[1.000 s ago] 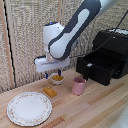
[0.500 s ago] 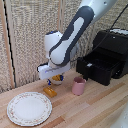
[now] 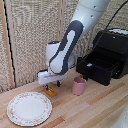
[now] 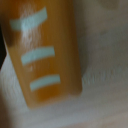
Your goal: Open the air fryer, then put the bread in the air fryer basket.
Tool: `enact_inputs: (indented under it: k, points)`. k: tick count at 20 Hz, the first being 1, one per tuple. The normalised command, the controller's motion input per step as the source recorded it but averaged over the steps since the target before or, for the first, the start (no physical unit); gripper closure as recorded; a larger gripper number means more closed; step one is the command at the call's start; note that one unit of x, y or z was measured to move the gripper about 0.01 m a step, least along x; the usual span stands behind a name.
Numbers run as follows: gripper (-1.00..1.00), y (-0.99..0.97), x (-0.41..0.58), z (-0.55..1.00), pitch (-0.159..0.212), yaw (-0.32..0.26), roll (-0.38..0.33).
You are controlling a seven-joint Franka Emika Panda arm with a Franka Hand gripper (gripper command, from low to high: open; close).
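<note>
The bread (image 3: 50, 92) is a small golden-brown piece lying on the wooden table. It fills the wrist view (image 4: 47, 55) as a blurred orange-brown block with pale stripes. The gripper (image 3: 53, 85) hangs just above it, its blue-tipped fingers (image 3: 58, 83) spread and holding nothing. The black air fryer (image 3: 112, 47) stands at the exterior view's right. The air fryer basket (image 3: 99, 67) is pulled out of it towards the gripper. The air fryer handle (image 3: 84, 70) is a dark bar on the basket's front panel, hard to make out.
A pink cup (image 3: 78, 86) stands on the table between the bread and the basket. A white patterned plate (image 3: 29, 108) lies at the front on the exterior view's left. A woven screen forms the backdrop.
The gripper has come down towards the bread. The bread, cup, plate and basket have not moved.
</note>
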Motion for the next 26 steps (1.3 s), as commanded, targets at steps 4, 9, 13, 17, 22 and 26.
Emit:
enact_inputs:
  k: [4,9,13,17,22,26]
  points:
    - [-1.0,0.11,0.145,-0.33,0.0,0.007,0.05]
    - [1.0,0.05,0.079,-0.14,0.005,0.009,0.034]
    - [1.0,0.0,-0.008,-0.02,0.004,0.012,0.023]
    - [1.0,0.0,0.0,0.0,0.041,0.0,0.0]
    - [1.0,0.14,-0.025,0.27,-0.019,-0.033,-0.006]
    - [1.0,0.24,0.259,0.98,-0.016,-0.126,0.0]
